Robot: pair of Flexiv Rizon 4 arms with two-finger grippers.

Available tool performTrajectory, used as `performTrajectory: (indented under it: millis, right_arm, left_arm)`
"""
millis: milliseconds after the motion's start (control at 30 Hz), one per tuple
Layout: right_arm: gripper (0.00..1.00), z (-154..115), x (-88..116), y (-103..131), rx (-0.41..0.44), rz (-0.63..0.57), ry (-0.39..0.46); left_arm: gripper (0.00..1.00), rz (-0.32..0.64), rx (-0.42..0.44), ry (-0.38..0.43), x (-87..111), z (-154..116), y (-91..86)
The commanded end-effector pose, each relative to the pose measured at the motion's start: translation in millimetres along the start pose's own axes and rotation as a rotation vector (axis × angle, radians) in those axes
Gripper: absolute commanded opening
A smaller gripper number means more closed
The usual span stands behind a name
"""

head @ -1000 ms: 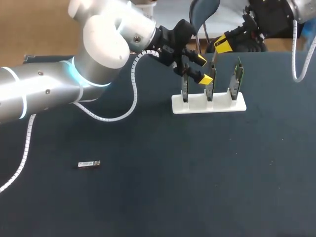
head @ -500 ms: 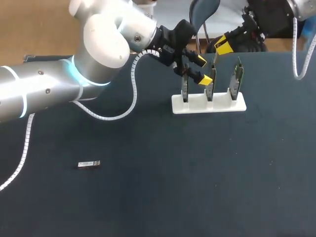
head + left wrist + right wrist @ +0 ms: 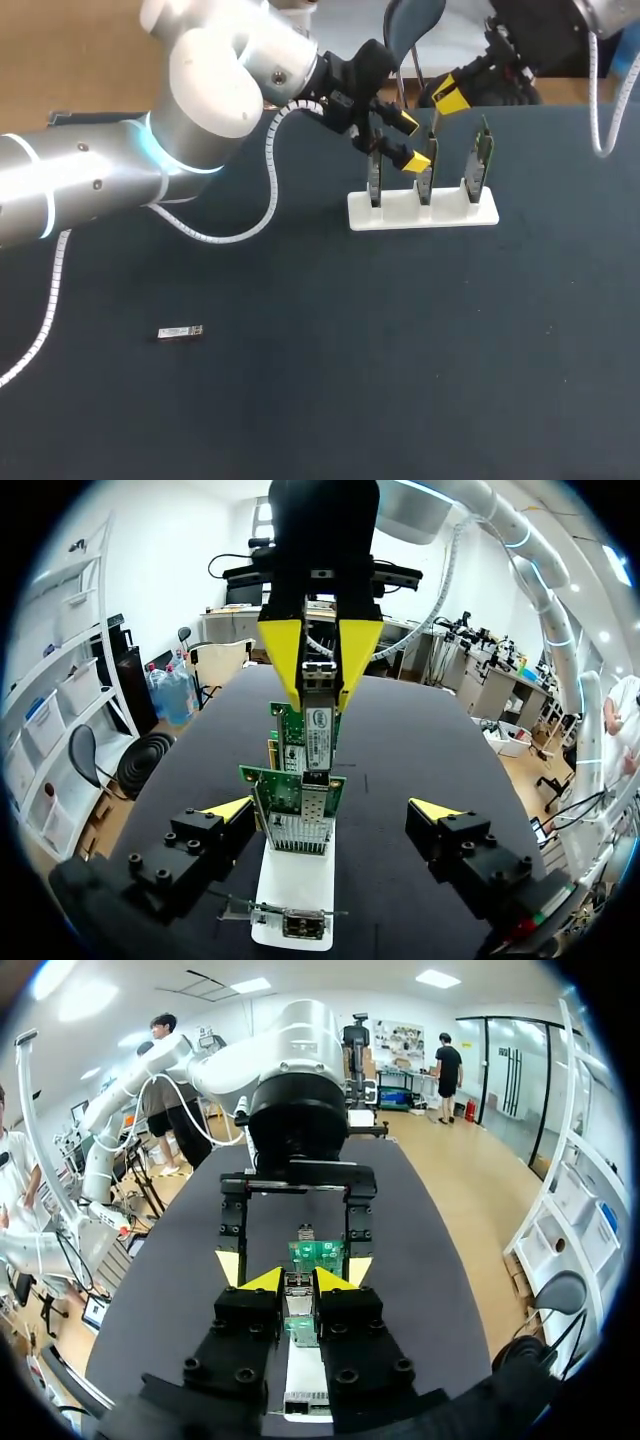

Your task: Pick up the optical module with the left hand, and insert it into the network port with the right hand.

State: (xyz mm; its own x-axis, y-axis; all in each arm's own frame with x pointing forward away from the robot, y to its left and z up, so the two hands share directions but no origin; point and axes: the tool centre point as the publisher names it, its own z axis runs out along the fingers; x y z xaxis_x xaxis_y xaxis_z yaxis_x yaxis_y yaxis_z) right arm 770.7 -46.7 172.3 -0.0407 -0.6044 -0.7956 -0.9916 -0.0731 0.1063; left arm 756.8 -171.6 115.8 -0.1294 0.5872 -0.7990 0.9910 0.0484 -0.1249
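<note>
Holding an optical module (image 3: 318,673), right end effector (image 3: 320,687) hovers by cards (image 3: 290,792); left end effector (image 3: 332,808) spread wide.

1. Bench (image 3: 400,380): plain dark navy, almost black.
2. Rack (image 3: 423,212): plain white.
3. Cards (image 3: 305,725) in the rack: green boards carrying silver metal ports and small dark chips.
4. Loose module (image 3: 180,332) on the bench: silver-grey, darker at one end.
5. Held module (image 3: 318,675), pinched in the right claw (image 3: 300,1282): silver metal with a white printed label.
6. Both claws, including the left claw (image 3: 411,142): matte black bodies with bright yellow tips.
7. Left arm (image 3: 100,180): silver-white shell with a glowing cyan ring (image 3: 150,150) at the joint.
8. Cable (image 3: 270,190) along the left arm: white, with a ribbed spiral pattern.
</note>
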Motion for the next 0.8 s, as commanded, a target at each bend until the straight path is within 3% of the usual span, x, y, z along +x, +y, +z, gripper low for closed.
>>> performTrajectory:
  millis: [33, 800]
  right_arm:
    - [0.0, 2.1, -2.4, -6.4, -0.011, -0.001, 0.008]
    - [0.0, 6.0, -2.3, -7.5, -0.008, -0.017, 0.036]
  left_arm:
    - [1.0, -0.002, 0.004, 0.007, -1.4, 0.5, 2.0]
    - [1.0, -0.002, 0.004, 0.007, -1.4, 0.5, 2.0]
